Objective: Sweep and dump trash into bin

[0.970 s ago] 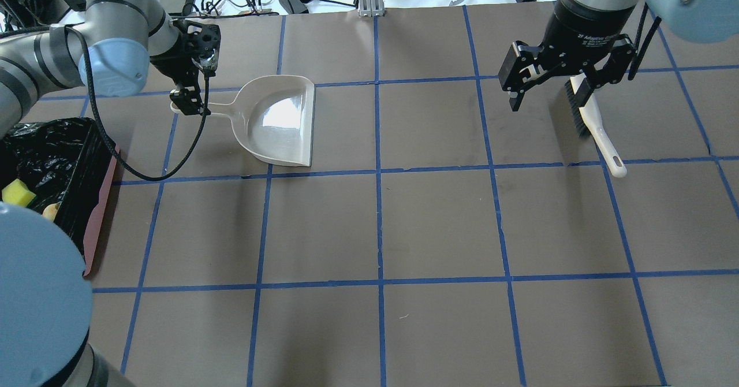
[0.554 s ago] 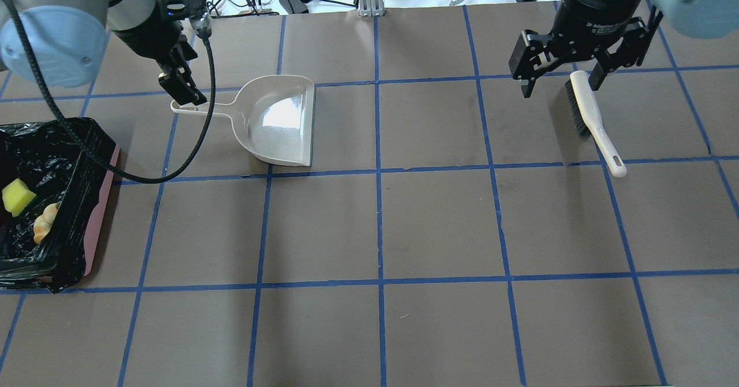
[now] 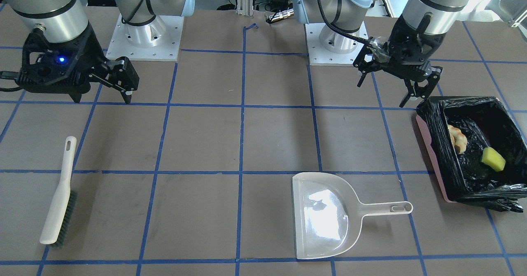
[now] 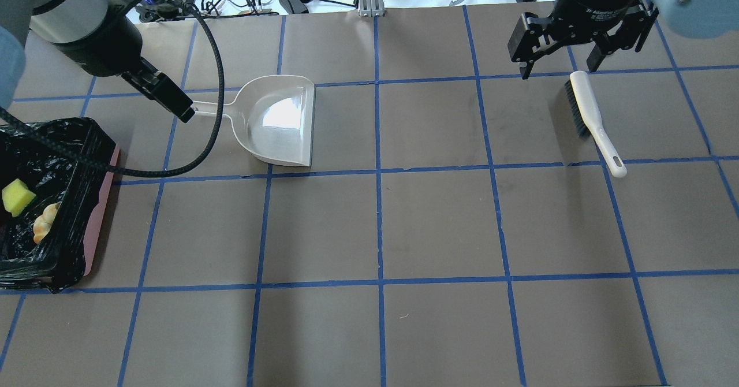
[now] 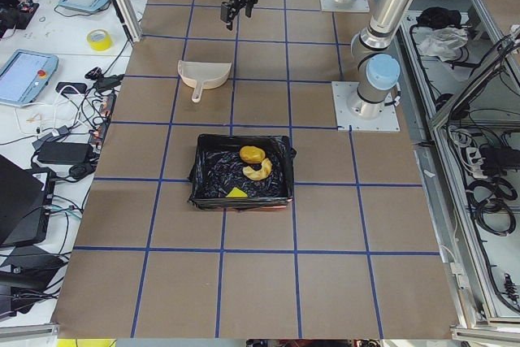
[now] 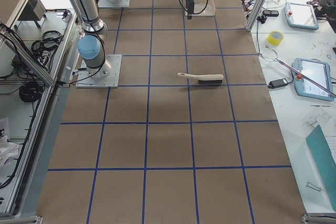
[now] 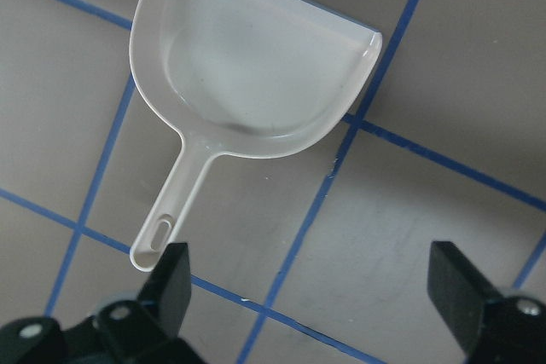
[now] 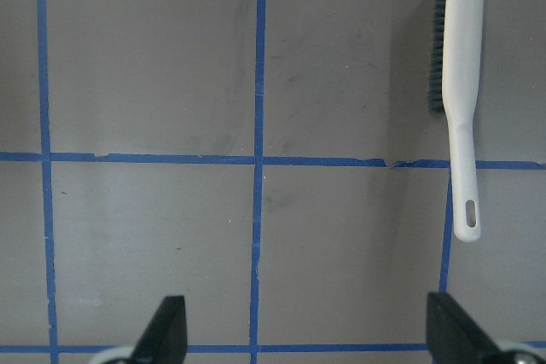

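Sweeping and dumping judged done. All three pieces of trash [image 5: 250,168] down inside the bin [image 3: 433,160], at the right edge of the front-facing view and the lower left of the overhead. Golden-brown lumpy piece [image 5: 251,153] and pale curved crescent [image 5: 260,172] close together against one wall, perhaps touching. Small yellow spongy wedge [image 3: 493,159] a little apart on the liner.

Bin a rectangular pinkish box, lined with crinkled glossy black plastic folded out over the rim, probably to keep the bag from slipping in.

Dustpan [image 3: 325,218] laid flat at lower centre of the front-facing view, pan empty, handle toward the bin. Set down within easy reach of the left arm, by the look of it. Smooth pale beige plastic, rounded back, straight front lip, slim handle with a slot at its end, bright glare across the pan.

Left gripper [image 7: 309,253] raised clear of that handle, jaws spread wide, nothing held.

Brush [image 3: 59,202] resting on the worktop [image 3: 271,140] at the lower left of the same view, well apart from the dustpan. Cream plastic handle with a hang-hole, dark stiff bristles along one edge.

Right gripper [image 4: 560,68] lifted beyond the hang-hole end, jaws likewise wide apart and empty.

Worktop matte brown, gridded with blue tape.
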You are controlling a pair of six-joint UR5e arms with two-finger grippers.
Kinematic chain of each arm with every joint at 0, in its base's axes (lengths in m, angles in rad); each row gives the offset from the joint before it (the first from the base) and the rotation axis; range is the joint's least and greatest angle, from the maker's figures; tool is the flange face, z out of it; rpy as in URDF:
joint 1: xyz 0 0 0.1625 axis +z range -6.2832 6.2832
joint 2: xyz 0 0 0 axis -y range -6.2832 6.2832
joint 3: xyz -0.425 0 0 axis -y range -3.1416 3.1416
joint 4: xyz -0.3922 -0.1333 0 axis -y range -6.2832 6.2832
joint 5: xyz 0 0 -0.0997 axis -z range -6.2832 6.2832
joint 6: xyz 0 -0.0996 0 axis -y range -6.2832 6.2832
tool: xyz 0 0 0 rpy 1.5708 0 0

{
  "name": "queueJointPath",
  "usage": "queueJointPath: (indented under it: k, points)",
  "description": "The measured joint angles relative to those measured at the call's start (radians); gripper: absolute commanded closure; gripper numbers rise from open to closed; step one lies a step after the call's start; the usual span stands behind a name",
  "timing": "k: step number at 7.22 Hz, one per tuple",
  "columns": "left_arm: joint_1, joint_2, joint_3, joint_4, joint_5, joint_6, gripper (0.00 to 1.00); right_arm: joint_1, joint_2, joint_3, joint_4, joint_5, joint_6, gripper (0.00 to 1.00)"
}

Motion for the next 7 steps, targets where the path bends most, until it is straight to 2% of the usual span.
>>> queueJointPath:
  k: [3, 5, 7]
  points:
    - [-0.015, -0.004, 0.009, -0.003, -0.001, -0.483, 0.00, -0.001, 0.001, 0.000, -0.033, 0.030, 0.000, 0.00]
    - [-0.094, -0.021, 0.014, 0.004, 0.013, -0.626, 0.00, -0.002, 0.001, 0.003, -0.036, 0.052, -0.003, 0.00]
    - [-0.138, -0.026, 0.016, -0.002, 0.022, -0.653, 0.00, -0.003, 0.001, 0.010, -0.037, 0.056, -0.005, 0.00]
